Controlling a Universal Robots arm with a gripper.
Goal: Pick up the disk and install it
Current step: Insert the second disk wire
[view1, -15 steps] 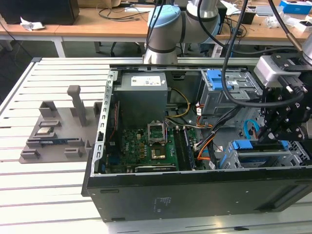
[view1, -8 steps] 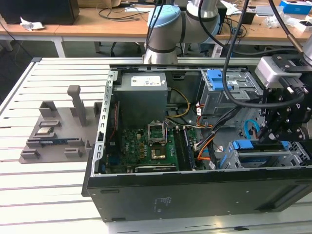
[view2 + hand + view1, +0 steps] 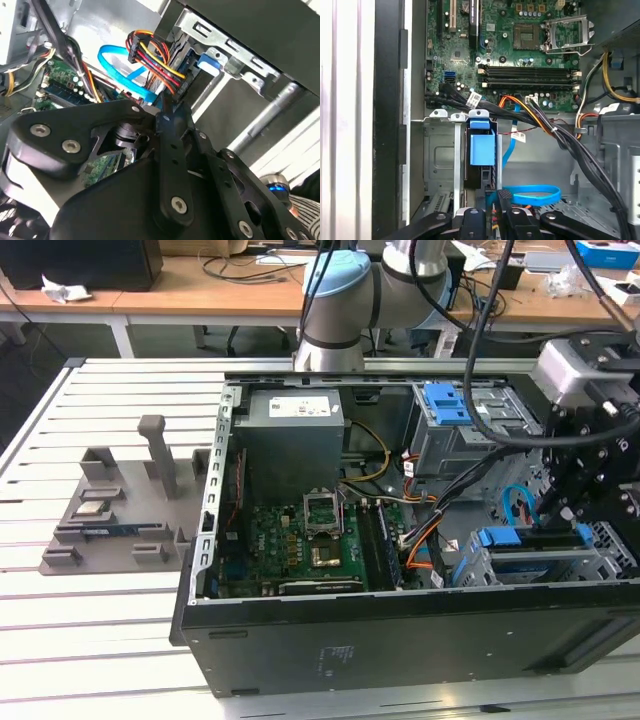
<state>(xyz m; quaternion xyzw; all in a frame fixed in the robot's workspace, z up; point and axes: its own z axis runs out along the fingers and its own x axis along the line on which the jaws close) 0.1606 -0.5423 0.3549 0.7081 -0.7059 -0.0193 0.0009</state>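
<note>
While I hang over the corner of the open computer case, the disk sits on edge in a slot of the grey metal cage. Its bright blue frame faces up at me in the first wrist view. In the exterior view that same blue end shows at the top of the cage, towards the exterior view's left of my tool.

Now the key relation. My gripper is right at the end of the disk that's farthest from the green circuit board. The disk's long axis runs straight away from me towards that board, in line with the cage rails. So disk, slot and tool are all lined up on one axis. There's no sideways offset that I can make out.

I'm part open, but whether I'm pinching the disk's end, I can't tell. The tip of my gripper is crowded against cables in the second wrist view, and the contact itself is hidden.

Looking outward, a flat blue cable loops just beside my tool. A bundle of red, yellow and black wires plugs in close to the cage. I judge the disk is already in the slot, though I can't see how deep it sits.
</note>
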